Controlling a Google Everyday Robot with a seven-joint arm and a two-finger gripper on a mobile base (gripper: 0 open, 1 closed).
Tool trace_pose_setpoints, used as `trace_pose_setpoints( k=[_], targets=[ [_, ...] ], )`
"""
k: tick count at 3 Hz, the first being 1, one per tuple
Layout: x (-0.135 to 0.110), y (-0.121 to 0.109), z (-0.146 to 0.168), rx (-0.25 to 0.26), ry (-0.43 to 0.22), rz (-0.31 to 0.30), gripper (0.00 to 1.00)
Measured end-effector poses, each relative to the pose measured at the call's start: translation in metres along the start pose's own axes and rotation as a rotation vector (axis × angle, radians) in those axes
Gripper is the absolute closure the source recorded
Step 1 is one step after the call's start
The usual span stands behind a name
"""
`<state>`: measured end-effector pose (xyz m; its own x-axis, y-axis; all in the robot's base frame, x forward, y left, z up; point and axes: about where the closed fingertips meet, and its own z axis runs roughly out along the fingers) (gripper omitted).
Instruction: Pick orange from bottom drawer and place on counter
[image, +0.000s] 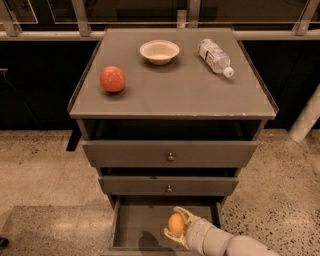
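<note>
The orange (175, 223) is small, round and pale orange, and it sits between the fingers of my gripper (176, 224) above the floor of the open bottom drawer (132, 227). My gripper is shut on the orange, with one finger curving over its top and one under it. My pale arm (225, 243) comes in from the lower right. The counter (175, 85) is the flat grey-brown top of the cabinet, far above the gripper.
On the counter lie a red-orange apple-like fruit (112, 79) at the left, a shallow white bowl (159, 51) at the back middle and a plastic water bottle (214, 56) on its side at the back right. Two upper drawers (170, 156) with small knobs are partly pulled out.
</note>
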<state>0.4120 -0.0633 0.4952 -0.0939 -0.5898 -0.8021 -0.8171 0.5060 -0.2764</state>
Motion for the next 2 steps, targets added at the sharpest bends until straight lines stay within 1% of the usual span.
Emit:
trace_pose_setpoints(
  k=[1, 2],
  targets=[
    [0.000, -0.002, 0.001, -0.018, -0.006, -0.006, 1.00],
    [-0.018, -0.031, -0.023, 0.001, 0.000, -0.070, 1.00]
  ],
)
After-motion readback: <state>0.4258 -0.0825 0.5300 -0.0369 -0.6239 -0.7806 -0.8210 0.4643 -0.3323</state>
